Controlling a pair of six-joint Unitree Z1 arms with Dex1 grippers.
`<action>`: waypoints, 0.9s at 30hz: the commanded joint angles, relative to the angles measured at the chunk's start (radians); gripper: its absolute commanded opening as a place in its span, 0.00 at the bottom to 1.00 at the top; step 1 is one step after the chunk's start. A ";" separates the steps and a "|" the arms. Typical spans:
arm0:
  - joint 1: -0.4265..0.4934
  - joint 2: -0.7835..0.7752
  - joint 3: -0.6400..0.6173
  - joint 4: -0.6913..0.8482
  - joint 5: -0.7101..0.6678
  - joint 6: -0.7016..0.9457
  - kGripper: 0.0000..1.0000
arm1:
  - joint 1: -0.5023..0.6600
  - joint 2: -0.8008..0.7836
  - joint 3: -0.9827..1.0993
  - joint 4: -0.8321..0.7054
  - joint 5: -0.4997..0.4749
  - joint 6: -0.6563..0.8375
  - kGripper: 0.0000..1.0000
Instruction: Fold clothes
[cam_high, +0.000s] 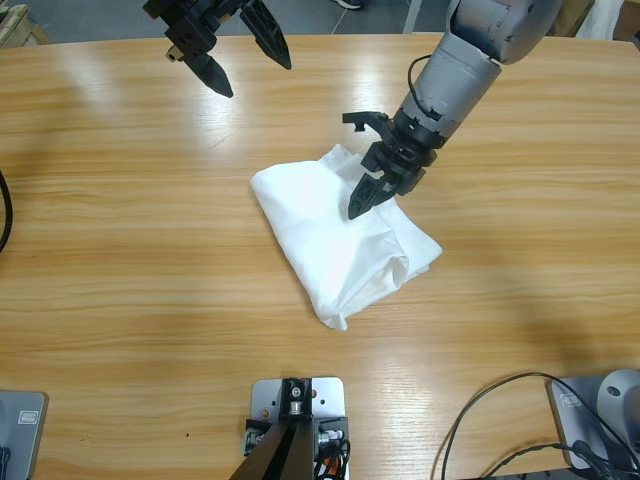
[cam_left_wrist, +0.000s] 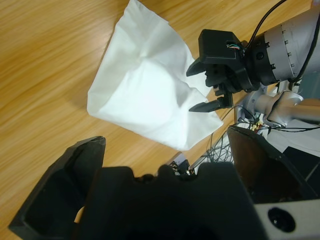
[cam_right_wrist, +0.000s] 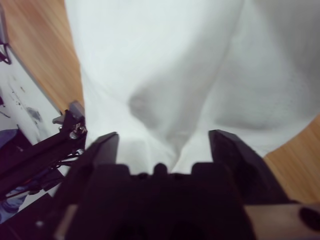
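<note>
I have the right gripper (cam_high: 365, 198) low over the T-shirt (cam_high: 335, 240), jaws spread with white cloth directly beneath and between them but nothing pinched, I'd say to press or smooth the bundle. The shirt lies as a compact folded block on the table (cam_high: 120, 300). My left gripper (cam_high: 245, 55) hangs wide open and empty, well clear, so it stays out of the way.
</note>
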 joint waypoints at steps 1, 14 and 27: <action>0.012 0.011 0.029 0.151 0.013 0.029 0.95 | 0.004 0.097 0.002 0.011 0.059 -0.015 0.00; 0.018 0.018 0.029 0.151 0.012 0.041 0.95 | 0.013 0.052 0.016 0.009 0.069 -0.027 0.00; 0.018 0.044 0.029 0.151 0.003 0.047 0.95 | -0.105 -0.029 -0.029 0.082 0.041 -0.061 0.00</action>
